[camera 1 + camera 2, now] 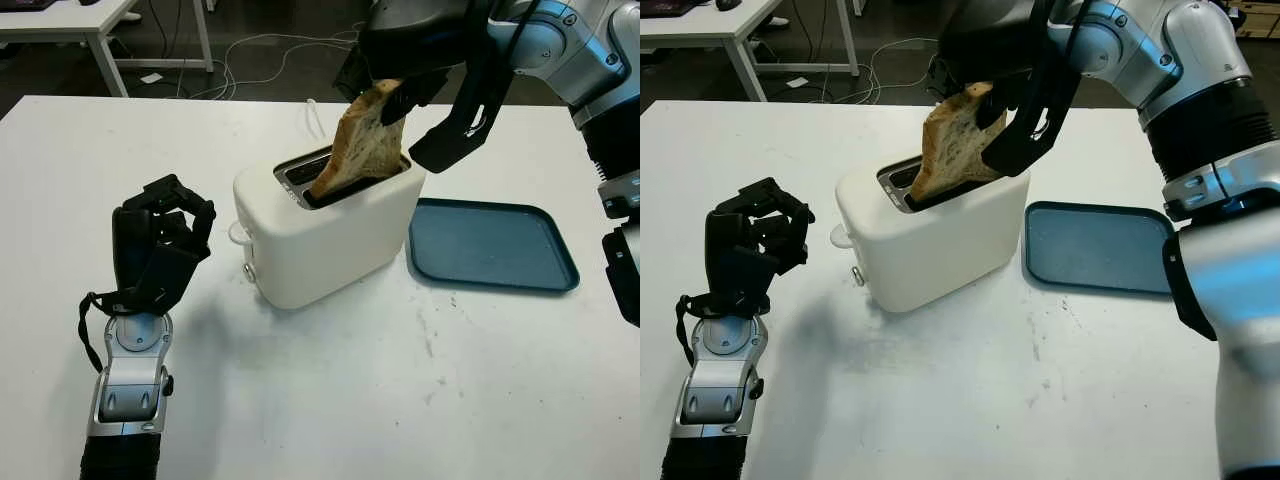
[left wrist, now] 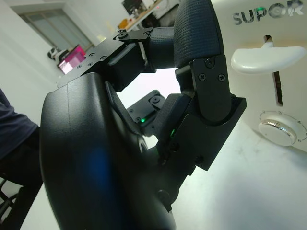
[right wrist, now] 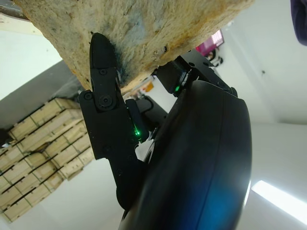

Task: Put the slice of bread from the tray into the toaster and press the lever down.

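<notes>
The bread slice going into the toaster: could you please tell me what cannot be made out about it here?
- Lower end of the bread slice: hidden inside the toaster slot, eye views, depth unknowable.
- Its upper edge: covered by the right hand.
- Its outline: cut off by the right wrist view's edge.

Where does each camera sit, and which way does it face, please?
Head stereo pair: looks down at the table; the right hand holds the bread slice partly in the toaster; the left hand is beside it.
Left wrist: faces the toaster's lever.
Right wrist: faces the bread's broad side.
Shared: bread, toaster.
</notes>
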`<state>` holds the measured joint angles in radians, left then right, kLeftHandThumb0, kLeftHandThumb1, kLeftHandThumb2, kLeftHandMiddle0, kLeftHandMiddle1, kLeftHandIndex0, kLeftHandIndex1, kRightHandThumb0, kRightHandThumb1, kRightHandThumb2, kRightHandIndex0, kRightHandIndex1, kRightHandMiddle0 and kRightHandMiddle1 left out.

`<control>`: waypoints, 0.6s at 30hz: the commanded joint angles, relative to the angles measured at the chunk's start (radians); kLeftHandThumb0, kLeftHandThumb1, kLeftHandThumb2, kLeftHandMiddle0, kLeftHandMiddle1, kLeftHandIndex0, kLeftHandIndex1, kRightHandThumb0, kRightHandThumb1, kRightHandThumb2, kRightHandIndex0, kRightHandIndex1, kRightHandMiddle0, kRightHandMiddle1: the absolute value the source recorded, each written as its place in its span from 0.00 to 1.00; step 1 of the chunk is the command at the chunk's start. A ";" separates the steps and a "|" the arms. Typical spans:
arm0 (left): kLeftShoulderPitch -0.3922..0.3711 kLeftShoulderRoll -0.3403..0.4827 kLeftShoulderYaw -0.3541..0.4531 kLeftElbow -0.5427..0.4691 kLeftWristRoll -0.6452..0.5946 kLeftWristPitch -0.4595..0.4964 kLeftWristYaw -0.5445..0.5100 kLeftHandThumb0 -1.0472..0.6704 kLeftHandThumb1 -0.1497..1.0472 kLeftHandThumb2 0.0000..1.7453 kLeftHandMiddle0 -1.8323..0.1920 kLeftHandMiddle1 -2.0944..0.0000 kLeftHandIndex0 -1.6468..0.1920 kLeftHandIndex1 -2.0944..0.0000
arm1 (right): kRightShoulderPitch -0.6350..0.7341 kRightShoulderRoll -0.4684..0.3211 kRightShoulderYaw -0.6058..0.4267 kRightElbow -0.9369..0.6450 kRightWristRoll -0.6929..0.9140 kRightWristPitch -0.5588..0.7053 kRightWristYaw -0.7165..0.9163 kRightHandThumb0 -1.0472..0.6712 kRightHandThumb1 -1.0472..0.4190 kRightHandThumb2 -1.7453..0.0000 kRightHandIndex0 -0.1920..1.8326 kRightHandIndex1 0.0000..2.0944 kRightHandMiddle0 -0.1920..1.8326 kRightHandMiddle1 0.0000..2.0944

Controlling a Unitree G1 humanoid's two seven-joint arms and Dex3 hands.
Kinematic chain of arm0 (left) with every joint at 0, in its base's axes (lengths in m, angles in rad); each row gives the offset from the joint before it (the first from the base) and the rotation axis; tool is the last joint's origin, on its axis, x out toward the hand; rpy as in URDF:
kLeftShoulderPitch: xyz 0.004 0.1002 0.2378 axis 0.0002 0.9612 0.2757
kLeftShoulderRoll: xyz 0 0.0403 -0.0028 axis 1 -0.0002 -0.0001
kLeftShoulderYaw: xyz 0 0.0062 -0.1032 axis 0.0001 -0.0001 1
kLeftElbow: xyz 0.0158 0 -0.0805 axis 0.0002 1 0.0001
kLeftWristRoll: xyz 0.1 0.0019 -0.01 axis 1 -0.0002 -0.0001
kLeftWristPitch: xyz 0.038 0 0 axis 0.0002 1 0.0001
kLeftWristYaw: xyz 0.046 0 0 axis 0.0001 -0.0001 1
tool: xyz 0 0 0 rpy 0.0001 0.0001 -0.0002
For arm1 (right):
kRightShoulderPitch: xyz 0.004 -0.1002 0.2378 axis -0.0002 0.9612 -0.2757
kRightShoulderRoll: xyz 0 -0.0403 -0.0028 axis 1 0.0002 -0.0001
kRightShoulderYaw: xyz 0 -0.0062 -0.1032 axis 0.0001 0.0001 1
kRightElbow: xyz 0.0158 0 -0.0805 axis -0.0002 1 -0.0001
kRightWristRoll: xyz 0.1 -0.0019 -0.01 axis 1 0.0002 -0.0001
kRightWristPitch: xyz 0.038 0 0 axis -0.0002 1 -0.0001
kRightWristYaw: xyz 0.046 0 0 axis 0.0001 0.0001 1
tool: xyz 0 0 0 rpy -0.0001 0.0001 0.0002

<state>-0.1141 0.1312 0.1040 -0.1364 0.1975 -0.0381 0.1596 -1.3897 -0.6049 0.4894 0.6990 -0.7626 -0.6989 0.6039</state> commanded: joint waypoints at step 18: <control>0.007 -0.009 0.001 -0.010 -0.003 -0.004 0.007 0.15 0.66 0.48 0.25 0.28 0.32 0.28 | 0.013 0.021 0.028 0.002 -0.006 -0.009 -0.005 0.29 0.09 0.79 0.60 0.81 0.48 0.77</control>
<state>-0.1140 0.1295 0.1041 -0.1367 0.1972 -0.0381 0.1621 -1.3824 -0.5866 0.5122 0.7031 -0.7620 -0.6991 0.6171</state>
